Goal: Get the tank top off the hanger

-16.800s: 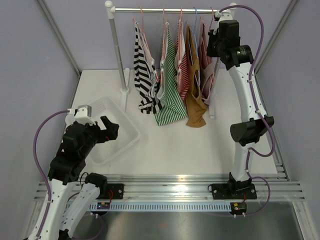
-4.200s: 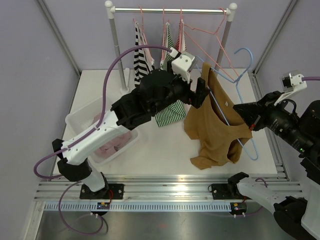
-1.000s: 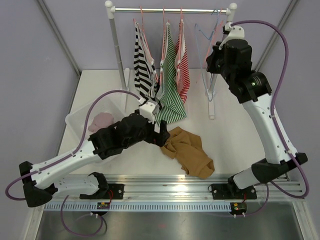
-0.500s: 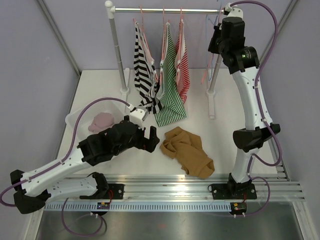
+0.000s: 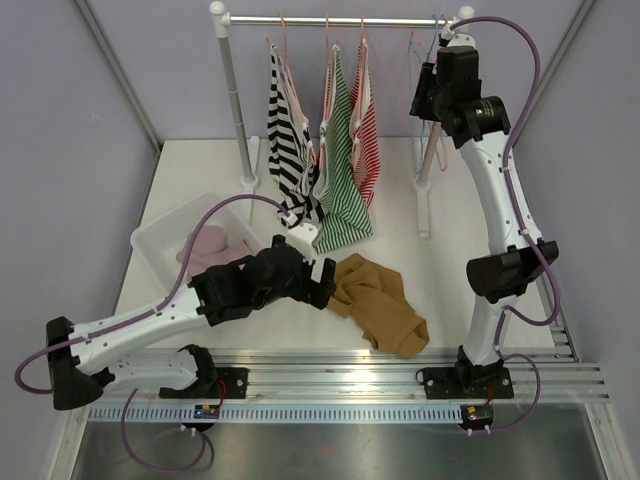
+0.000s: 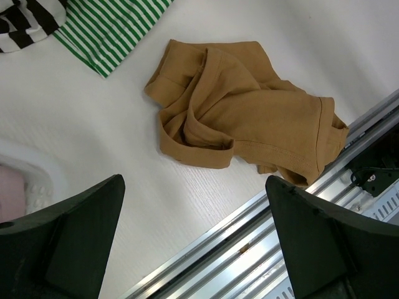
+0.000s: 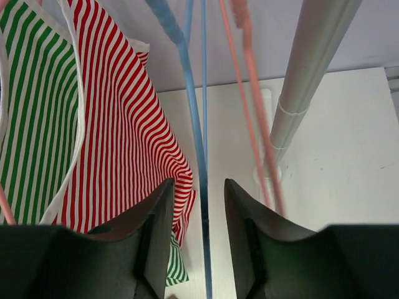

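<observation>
Left gripper [image 6: 193,184] hangs with its fingers spread wide and nothing between them, high above the table, just left of the tank top [image 6: 249,118]. The brown top lies crumpled on the table [image 5: 440,290], free of any hanger, near the front edge and just right of my left wrist. Its near hem reaches almost to the metal track at the table's lip.

My right gripper [image 7: 198,184] is up at the rail [image 5: 330,20]. Its fingers are parted only narrowly, and the blue hanger [image 7: 193,124] runs down through the gap. I see no pinch on the wire, so I call it loose. The red-striped top [image 7: 124,137] hangs just to the left of it.

By the look of it, the top and hanger are already apart.

As for handling, I judge the top light, limp and a little stretchy. It has no stiffness to push against, so it will drape and trail from wherever I pinch it. A flat single layer would slip out from under my fingertips (thin knit on a smooth table gives little to bite). I would take the raised bunch of folds near the middle, where several layers stack up. The straps and the hem at the track side could snag, so I would lift straight up before carrying it sideways.
</observation>
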You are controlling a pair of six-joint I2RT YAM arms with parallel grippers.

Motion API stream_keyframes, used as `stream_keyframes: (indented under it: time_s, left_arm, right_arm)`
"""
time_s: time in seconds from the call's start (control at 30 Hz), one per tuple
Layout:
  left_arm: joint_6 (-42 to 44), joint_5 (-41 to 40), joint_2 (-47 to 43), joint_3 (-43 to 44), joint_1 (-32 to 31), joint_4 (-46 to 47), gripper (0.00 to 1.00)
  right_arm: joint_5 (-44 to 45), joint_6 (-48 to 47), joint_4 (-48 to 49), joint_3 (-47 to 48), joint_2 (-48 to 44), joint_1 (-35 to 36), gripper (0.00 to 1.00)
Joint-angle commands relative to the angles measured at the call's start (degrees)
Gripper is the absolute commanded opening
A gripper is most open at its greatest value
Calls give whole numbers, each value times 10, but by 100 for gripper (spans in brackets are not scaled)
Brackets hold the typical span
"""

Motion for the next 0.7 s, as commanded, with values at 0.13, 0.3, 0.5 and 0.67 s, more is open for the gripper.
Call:
stream_keyframes:
  time_s: [0.13,0.3,0.5,0.67]
  left_arm:
    - [9,-26,95,33,-55,115,99]
    - [21,-40,192,72,-81,143,99]
    - [14,-23,317,114,-87,169,99]
    - [8,-13,417,145,-90,177,99]
  right_arm:
    - [-22,-19,16,-26,-104,-2,78]
    - [-77,-26,23,-139,-228,-2,99]
    - [-113,-23,45,-326,-424,-2,99]
    - [-196,-20,62,-431,-570,-2,100]
